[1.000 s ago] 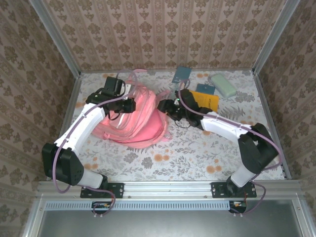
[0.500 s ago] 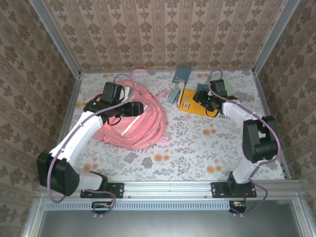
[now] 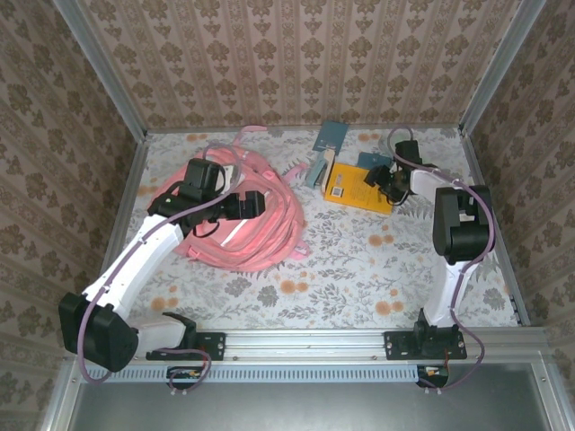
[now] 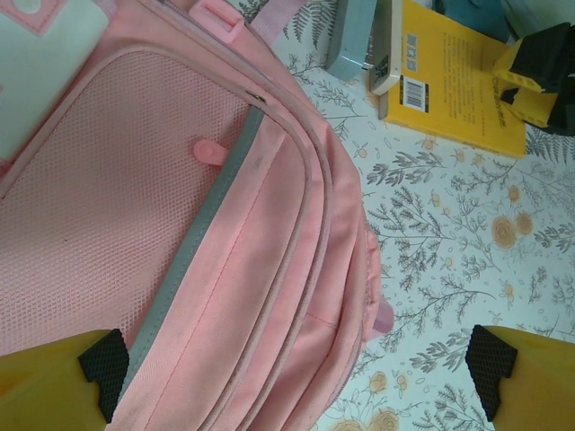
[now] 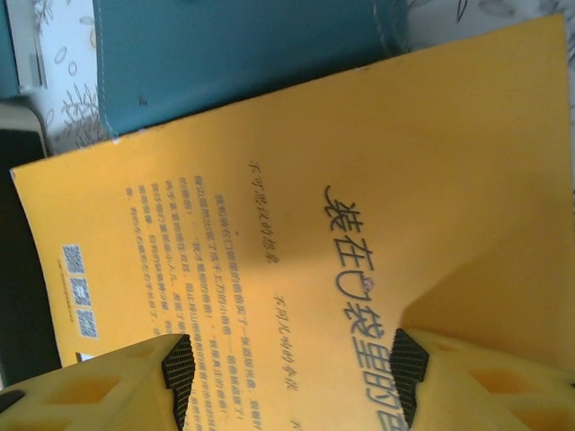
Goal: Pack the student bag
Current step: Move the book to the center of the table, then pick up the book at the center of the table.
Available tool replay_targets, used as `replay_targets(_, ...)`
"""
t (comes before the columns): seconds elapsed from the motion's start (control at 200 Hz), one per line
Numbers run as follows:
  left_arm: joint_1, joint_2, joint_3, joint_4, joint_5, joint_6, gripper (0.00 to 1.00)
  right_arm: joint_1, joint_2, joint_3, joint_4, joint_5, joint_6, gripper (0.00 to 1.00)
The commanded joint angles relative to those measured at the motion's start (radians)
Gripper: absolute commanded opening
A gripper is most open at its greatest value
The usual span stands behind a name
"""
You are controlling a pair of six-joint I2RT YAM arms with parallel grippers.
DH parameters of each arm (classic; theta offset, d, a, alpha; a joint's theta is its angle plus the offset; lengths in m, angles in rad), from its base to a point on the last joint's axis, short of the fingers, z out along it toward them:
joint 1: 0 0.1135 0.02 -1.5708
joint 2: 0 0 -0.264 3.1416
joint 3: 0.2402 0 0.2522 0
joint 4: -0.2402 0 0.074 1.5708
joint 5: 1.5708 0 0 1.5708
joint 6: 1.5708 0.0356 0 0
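1. The step in hand looks like fetching the first item: the right gripper (image 3: 375, 180) hovers over the yellow book (image 3: 349, 187) at the far right of the bench (image 3: 359, 269), its fingers partly apart with nothing between them
2. The student bag (image 3: 260, 235) lies flat on the left half of the bench with a strip of bare cloth between it and the book; the left gripper (image 3: 254, 201) hangs just above it, fingers spread wide and holding nothing
3. The next move probably calls for the right gripper to reach an edge of the book, since a thin cover lying flat gives little to pinch; meanwhile the left gripper would need to find the bag's opening and hold it up, and I cannot tell from these views whether the zip is undone
4. The top external view gives the layout: both arms, the bag's looped straps, and a blue notebook (image 3: 331, 135) by the far wall
5. The left wrist view adds the bag's mesh pocket (image 4: 117, 206), its grey stripe (image 4: 207, 242) and the book's barcode, none legible from above
6. The right wrist view shows the book's printed cover close up and a teal cover (image 5: 243, 54) lying against its edge, a spot also visible in the top external view
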State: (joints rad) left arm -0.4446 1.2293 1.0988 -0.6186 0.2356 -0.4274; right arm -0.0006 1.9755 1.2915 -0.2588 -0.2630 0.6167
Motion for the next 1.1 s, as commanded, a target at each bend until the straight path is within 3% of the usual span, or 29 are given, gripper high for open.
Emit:
replay_targets(0.0,-0.005,0.008,-0.002,0.026,-0.005,-0.02,1.0,0.038,-0.05,-0.109,-0.069,-0.064,0.029,0.64)
replay_targets(0.13,-0.005,0.027,-0.01,0.053,0.002,-0.029,1.0,0.096,-0.148,-0.23,-0.046,-0.061,0.081,0.64)
replay_targets(0.355,-0.005,0.085,-0.018,0.117,0.026,-0.073,1.0,0.279,-0.265,-0.4,0.0,-0.009,0.225,0.64)
replay_targets(0.41,-0.04,0.1,-0.021,0.129,0.025,-0.097,1.0,0.326,-0.292,-0.446,0.041,-0.012,0.28,0.64)
replay_targets(0.615,-0.096,0.178,-0.027,0.201,0.041,-0.214,0.91,0.495,-0.331,-0.404,0.029,-0.029,0.324,0.63)
replay_targets(0.83,-0.216,0.266,-0.031,0.326,0.017,-0.375,0.79,0.453,-0.436,-0.324,-0.134,0.138,0.161,0.61)
replay_targets(1.095,-0.366,0.461,0.077,0.396,-0.023,-0.447,0.66,0.303,-0.404,-0.321,-0.139,0.111,0.02,0.54)
